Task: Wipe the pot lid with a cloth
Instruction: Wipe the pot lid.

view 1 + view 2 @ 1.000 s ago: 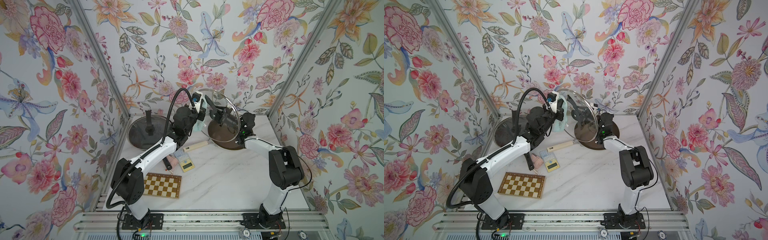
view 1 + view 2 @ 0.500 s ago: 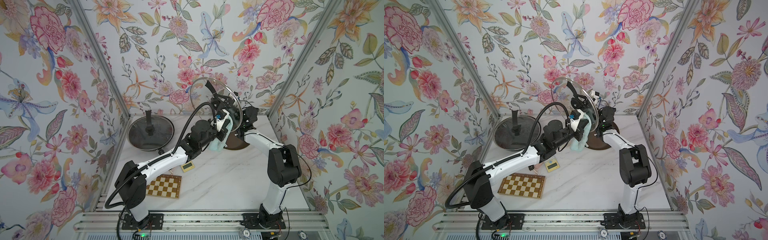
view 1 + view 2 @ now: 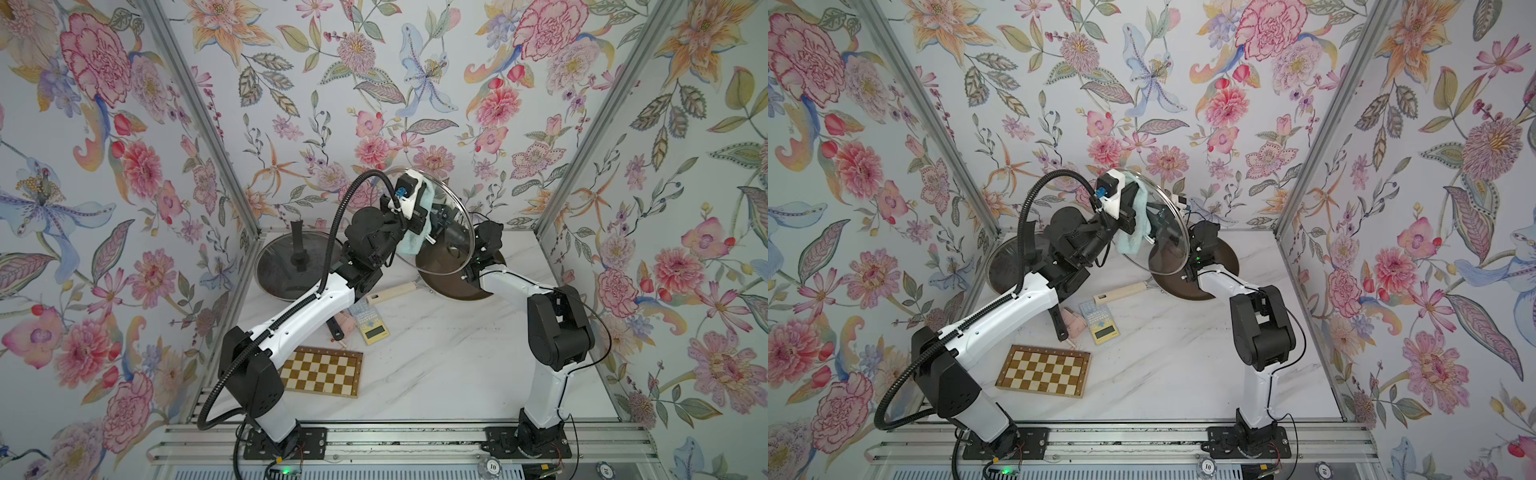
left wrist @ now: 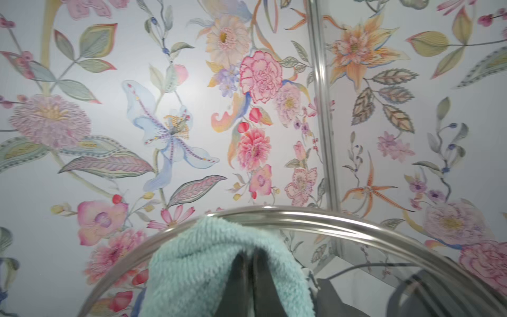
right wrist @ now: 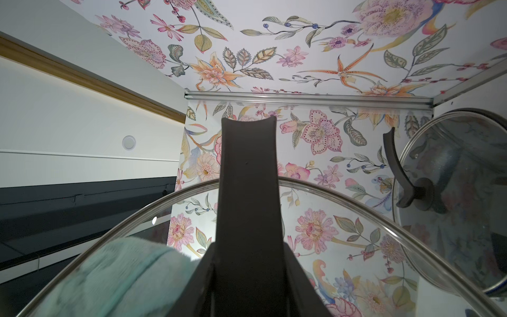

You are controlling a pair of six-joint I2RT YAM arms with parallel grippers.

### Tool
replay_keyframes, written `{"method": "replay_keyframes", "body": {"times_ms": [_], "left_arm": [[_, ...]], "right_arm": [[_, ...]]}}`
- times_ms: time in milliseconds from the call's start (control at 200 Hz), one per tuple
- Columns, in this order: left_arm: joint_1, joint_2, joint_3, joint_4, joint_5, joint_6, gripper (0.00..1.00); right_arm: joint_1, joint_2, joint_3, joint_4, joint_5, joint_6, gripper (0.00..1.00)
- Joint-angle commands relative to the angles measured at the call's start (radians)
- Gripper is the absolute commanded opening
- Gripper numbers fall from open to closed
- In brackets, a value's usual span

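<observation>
From where I stood, the right hand [image 5: 248, 285] was clamped on the black handle [image 5: 248, 178] of the pot lid [image 3: 451, 253], holding the glass disc up on edge, clear of the counter [image 3: 436, 365]. The brown pan [image 3: 457, 289] sat directly under the lid.

The left hand [image 4: 249, 274] had its 2 fingers pinched together on the cloth [image 3: 411, 245]. It pressed the mint terry against the lid's face opposite the handle, close to the upper rim. The rest of the rag hung down along that same face.

I judged the job to be in the middle of the wiping itself: both grasps were made, the lid was lifted and cloth met glass. How much of that face was already clean, I could not tell through the reflections. The handle side looked untouched by the cloth, so it probably remained, as did setting the lid down.

A 2nd lid [image 3: 297, 266] lay well apart from the held lid, on the cloth side.
</observation>
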Motion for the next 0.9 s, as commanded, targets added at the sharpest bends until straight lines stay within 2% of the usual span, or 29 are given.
{"method": "replay_keyframes", "body": {"times_ms": [0,90,220,430,545,690,796,896], "left_arm": [[0.06,-0.006,-0.071,0.057,-0.169,0.034,0.0],[0.064,0.009,-0.12,0.033,-0.176,0.019,0.0],[0.039,0.038,-0.186,-0.003,-0.144,-0.081,0.0],[-0.158,0.072,-0.204,-0.042,0.041,-0.037,0.0],[-0.219,0.075,-0.166,-0.02,0.148,-0.048,0.0],[-0.225,0.031,-0.093,0.033,0.257,-0.072,0.0],[-0.216,0.012,-0.011,0.058,0.211,-0.006,0.0],[-0.169,0.037,0.097,0.031,0.165,0.046,0.0]], "right_arm": [[0.008,-0.103,-0.002,0.175,-0.011,-0.008,0.0],[0.005,-0.12,0.013,0.172,-0.011,-0.002,0.0],[-0.001,-0.131,0.027,0.171,0.005,0.007,0.0],[-0.037,-0.11,0.056,0.131,0.047,-0.009,0.0],[-0.039,-0.073,0.091,0.134,0.054,-0.009,0.0],[-0.018,-0.008,0.108,0.143,0.064,0.016,0.0],[0.003,0.014,0.098,0.163,0.054,0.022,0.0],[0.015,0.005,0.065,0.159,0.035,0.017,0.0]]}}
